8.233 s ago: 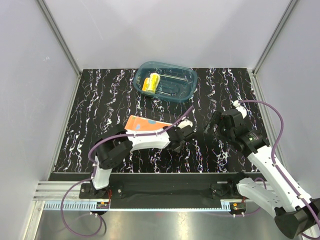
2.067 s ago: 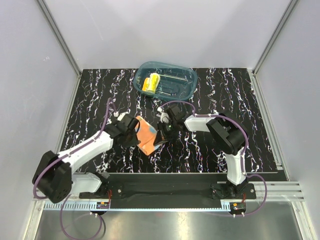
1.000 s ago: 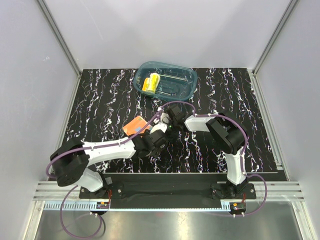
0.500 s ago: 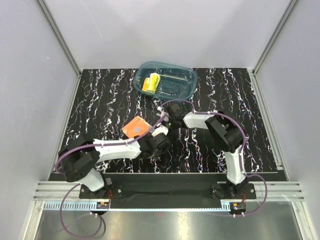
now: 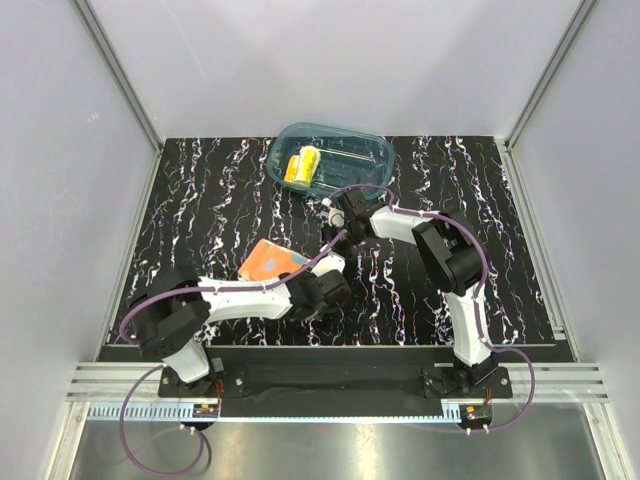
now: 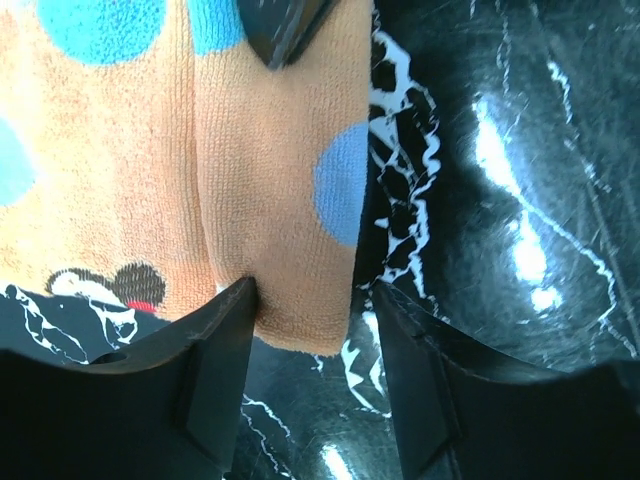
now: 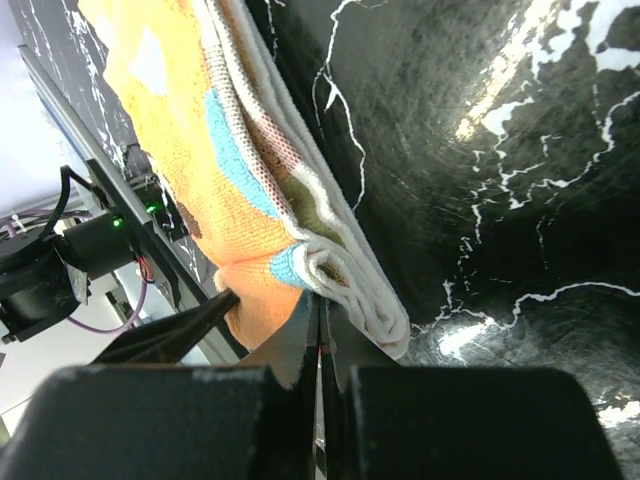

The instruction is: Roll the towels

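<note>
The orange towel [image 5: 270, 262] with blue dots lies folded on the black marbled table, left of centre. In the left wrist view its folded end [image 6: 280, 250] sits between my left gripper's [image 6: 312, 300] open jaws; the left finger [image 6: 215, 350] touches the cloth and the right finger [image 6: 420, 370] stands clear of it. My right gripper [image 7: 320, 312] is shut, its tips pressed against the towel's layered edge [image 7: 340, 285], and its dark tip [image 6: 285, 30] also rests on the cloth. The yellow towel [image 5: 301, 165] lies rolled in the tub.
The teal translucent tub [image 5: 365, 180] stands at the back of the table. A purple cable [image 5: 330, 245] from the left arm arcs over the towel area. Both forearms cross the middle; the right arm's elbow [image 5: 440, 245] is right of centre.
The towel has slid a little left and nearer, folded tighter. The left gripper followed it, its jaws widening slightly, while the right wrist drew back toward the tub.
</note>
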